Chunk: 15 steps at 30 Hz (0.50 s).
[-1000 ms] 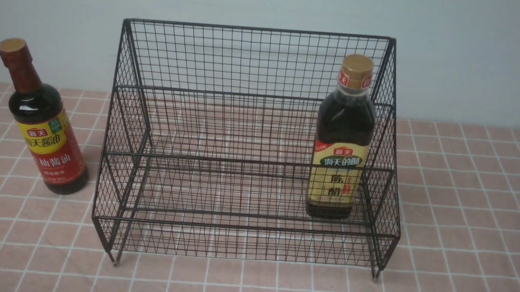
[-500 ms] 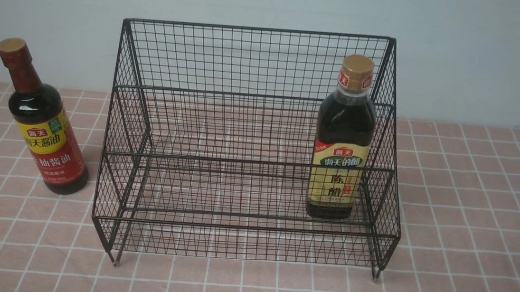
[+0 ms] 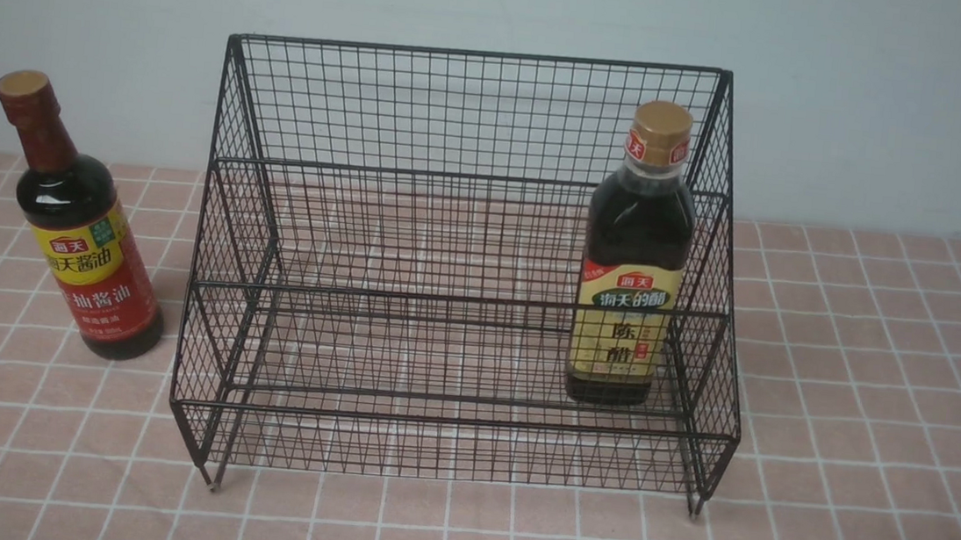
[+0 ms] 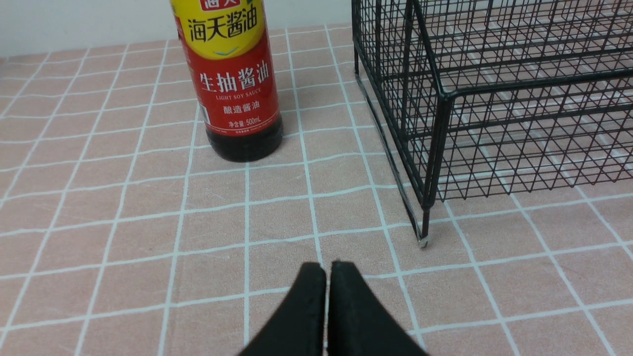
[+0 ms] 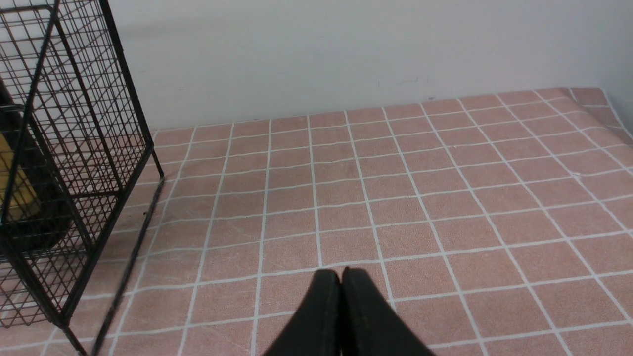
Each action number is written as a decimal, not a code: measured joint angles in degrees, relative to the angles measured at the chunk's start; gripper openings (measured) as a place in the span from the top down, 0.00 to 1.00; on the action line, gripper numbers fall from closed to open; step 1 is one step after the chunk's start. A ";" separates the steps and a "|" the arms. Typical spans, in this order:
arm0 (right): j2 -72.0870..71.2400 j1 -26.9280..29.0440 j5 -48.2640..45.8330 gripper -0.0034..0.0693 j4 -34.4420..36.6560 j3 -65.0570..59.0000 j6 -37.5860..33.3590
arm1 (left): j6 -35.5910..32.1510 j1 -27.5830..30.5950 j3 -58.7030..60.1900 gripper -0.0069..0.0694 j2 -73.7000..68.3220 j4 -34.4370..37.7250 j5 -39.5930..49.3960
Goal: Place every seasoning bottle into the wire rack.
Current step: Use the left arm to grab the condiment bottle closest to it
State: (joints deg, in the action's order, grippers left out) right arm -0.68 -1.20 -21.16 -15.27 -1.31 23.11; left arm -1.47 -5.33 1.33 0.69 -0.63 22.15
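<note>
The black wire rack (image 3: 478,111) stands mid-table, a little out from the wall. A broad dark bottle with gold cap and beige label (image 3: 633,258) stands upright on the rack's lower shelf, at its right end. A slim bottle with red-and-yellow label (image 3: 82,240) stands upright on the cloth left of the rack. In the left wrist view this slim bottle (image 4: 232,84) is ahead of my left gripper (image 4: 326,269), which is shut and empty, with the rack's corner (image 4: 435,99) beside it. My right gripper (image 5: 341,274) is shut and empty over bare cloth, the rack's side (image 5: 74,148) off to one side. Neither arm shows in the front view.
A pink checked cloth (image 3: 875,387) covers the table up to a pale wall (image 3: 859,95) behind. In the right wrist view the cloth's far corner (image 5: 588,99) meets the wall.
</note>
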 joint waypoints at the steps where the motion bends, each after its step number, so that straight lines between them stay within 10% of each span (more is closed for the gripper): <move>1: 0.00 0.00 -0.05 0.97 0.00 0.00 0.00 | 0.00 0.00 0.00 0.92 0.00 0.00 0.00; 15: 0.00 0.06 0.45 0.97 14.55 0.00 -16.87 | 0.00 0.00 0.00 0.92 0.00 0.00 0.00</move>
State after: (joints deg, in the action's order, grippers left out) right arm -0.68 -1.14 -20.71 -0.72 -1.31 6.24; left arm -1.47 -5.33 1.33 0.69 -0.63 22.15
